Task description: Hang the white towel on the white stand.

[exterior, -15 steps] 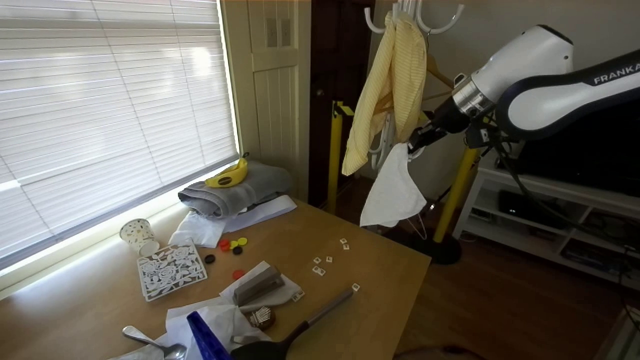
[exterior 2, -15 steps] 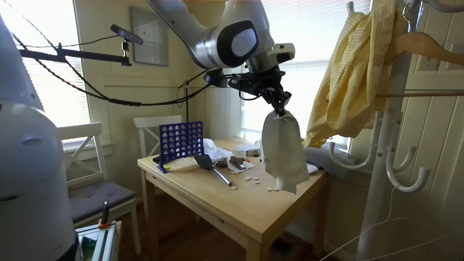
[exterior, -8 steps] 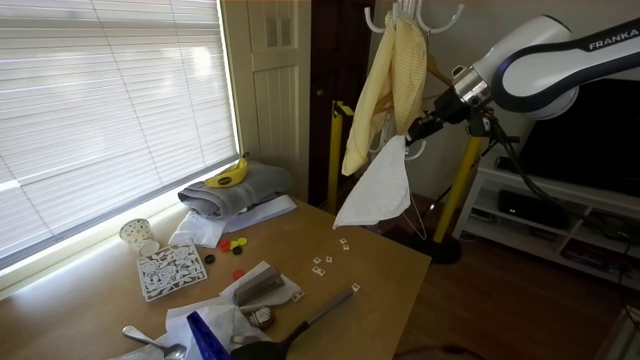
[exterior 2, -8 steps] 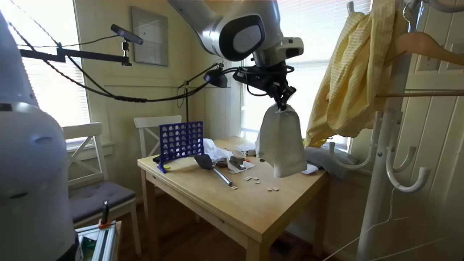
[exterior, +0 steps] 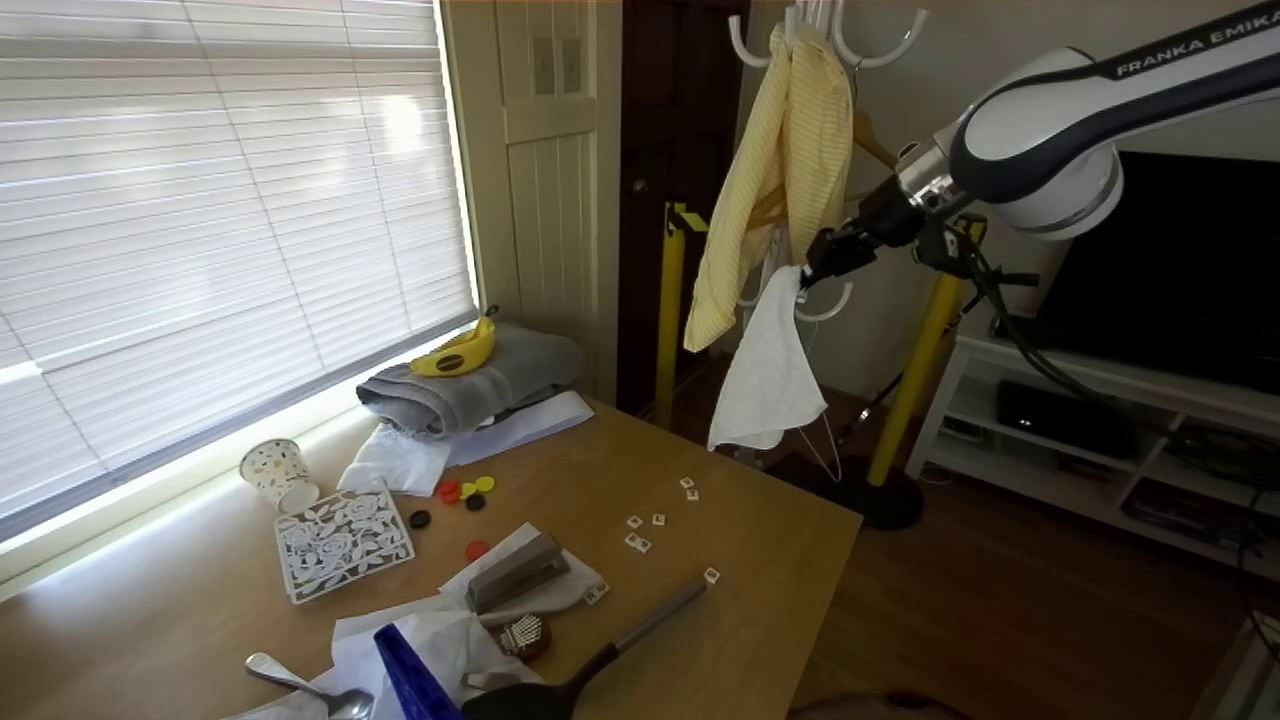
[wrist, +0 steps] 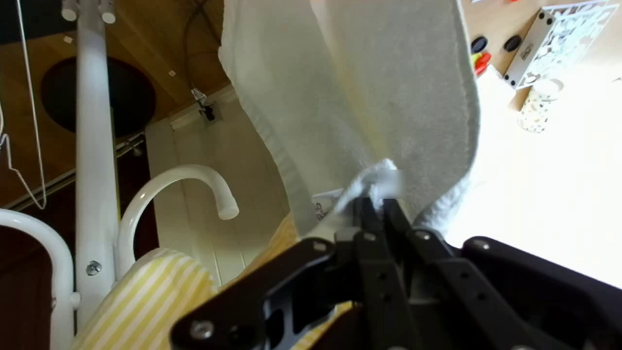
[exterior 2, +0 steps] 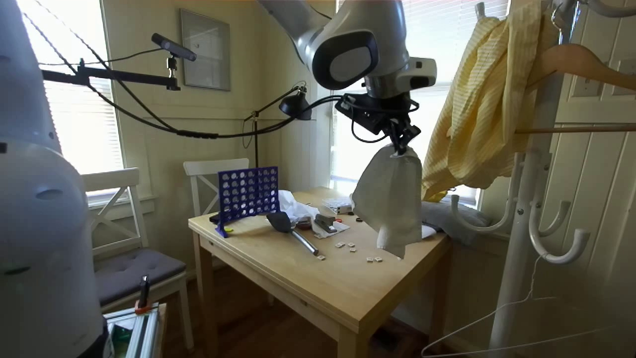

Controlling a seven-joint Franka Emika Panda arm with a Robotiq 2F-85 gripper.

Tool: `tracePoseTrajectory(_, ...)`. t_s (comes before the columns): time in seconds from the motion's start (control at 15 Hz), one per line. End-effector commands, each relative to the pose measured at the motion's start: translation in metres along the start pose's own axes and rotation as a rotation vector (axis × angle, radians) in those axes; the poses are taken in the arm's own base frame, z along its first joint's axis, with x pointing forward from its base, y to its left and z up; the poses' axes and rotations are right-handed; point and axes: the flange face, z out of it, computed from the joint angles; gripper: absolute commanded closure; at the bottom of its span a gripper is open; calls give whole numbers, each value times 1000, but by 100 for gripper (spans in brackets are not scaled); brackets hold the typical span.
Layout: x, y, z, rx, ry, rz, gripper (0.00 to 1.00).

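My gripper [exterior: 805,281] is shut on the top of the white towel [exterior: 768,375] and holds it in the air. In an exterior view the towel [exterior 2: 390,199] hangs down from the fingertips [exterior 2: 399,150] in front of the table's far corner. The white stand [exterior 2: 518,248] is to the right there, with upturned hooks, apart from the towel. Its upper hooks also show in an exterior view [exterior: 872,63]. In the wrist view the fingertips [wrist: 378,204] pinch a fold of the towel [wrist: 311,97]; the stand's pole [wrist: 91,155] and a curved hook [wrist: 180,176] are to the left.
A yellow striped towel [exterior 2: 477,114] and a wooden hanger [exterior 2: 579,62] hang on the stand near my gripper. A thin wire [exterior 2: 477,320] hangs below a lower hook. The wooden table [exterior: 760,590] holds tiles, a spatula and a grey folded cloth [exterior: 530,360]. Yellow posts [exterior: 915,380] stand behind.
My gripper has moved toward the stand and slightly up, rightward in an exterior view, carrying the white towel. The towel's lower end has swung as it moves.
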Motion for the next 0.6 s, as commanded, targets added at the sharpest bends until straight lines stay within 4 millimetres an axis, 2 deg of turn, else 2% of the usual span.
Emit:
tracePoseTrajectory(0.0,26,17,21,16,13,68,98)
tracePoseTrajectory(0.27,44,30,45,-19,1,122,98)
tracePoseTrajectory(0.53,60,34,68,-38,-9,144,98)
